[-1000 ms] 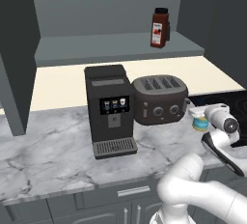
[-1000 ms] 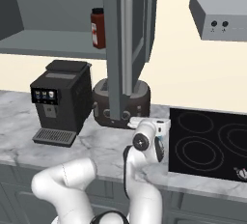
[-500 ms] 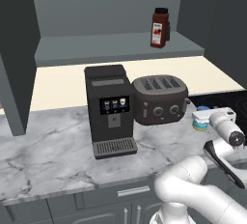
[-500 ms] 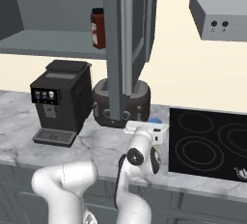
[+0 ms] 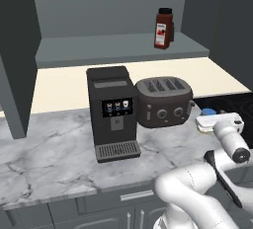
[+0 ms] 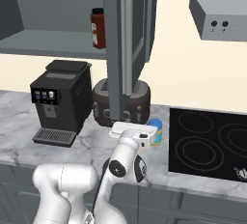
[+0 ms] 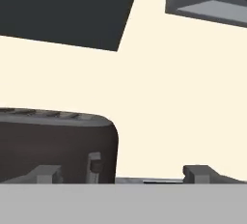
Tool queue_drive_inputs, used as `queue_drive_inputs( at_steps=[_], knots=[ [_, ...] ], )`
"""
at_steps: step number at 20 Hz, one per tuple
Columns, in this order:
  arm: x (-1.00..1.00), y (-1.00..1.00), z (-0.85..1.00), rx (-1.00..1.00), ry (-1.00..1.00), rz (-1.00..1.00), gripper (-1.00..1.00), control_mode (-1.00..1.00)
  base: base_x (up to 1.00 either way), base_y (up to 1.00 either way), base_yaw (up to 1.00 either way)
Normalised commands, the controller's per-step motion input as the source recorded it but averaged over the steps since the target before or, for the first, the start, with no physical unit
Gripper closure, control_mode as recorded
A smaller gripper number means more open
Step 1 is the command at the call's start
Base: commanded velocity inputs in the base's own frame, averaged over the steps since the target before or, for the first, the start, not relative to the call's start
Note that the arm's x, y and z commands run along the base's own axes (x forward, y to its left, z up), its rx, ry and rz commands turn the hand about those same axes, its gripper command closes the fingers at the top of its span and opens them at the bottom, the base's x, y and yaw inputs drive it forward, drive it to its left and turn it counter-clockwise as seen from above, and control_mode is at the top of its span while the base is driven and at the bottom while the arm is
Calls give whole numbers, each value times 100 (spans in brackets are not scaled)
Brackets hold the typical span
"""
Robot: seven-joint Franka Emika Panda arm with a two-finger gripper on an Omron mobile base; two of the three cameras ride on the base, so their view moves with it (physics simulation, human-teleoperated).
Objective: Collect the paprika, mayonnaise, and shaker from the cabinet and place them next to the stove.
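We see the paprika (image 5: 163, 28) standing upright on the shelf of the cabinet (image 5: 118, 50), toward its right end; from the right base view the same bottle (image 6: 98, 28) sits just left of the open door (image 6: 129, 54) with its long bar handle. A darker shape stands just behind it, too hidden for us to name.

The mayonnaise (image 6: 156, 132) stands on the marble counter (image 5: 44, 149) between the toaster (image 5: 164, 101) and the stove (image 6: 207, 143), close to the cooktop's left edge. In the left base view we make out only its blue lid (image 5: 208, 111) behind the white hand.

Our gripper (image 7: 123, 174) hangs low over the counter just in front of the jar. In the hand view its two fingertips (image 7: 44, 174) stand far apart with nothing between them, so the claw is spread wide and empty. That view looks past the toaster (image 7: 58, 146) toward the cream wall.

A coffee machine (image 5: 111, 112) stands left of the toaster.
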Motion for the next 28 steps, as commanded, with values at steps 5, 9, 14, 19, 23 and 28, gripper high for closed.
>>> queue_drive_inputs(
  at_steps=[5,9,14,19,23,28],
  knots=[
    [-42,71,33,0,0,-5,-100,-100,0,0,0],
    [-34,72,48,0,2,-3,-100,-100,0,0,0],
    [-17,86,49,0,5,-2,-100,-100,0,0,0],
    [-24,90,48,0,4,-2,-100,-100,0,0,0],
    [-47,91,40,-5,-1,-3,-100,-100,0,0,0],
    [-55,76,46,-20,-10,-3,-100,-100,0,0,0]
  ],
)
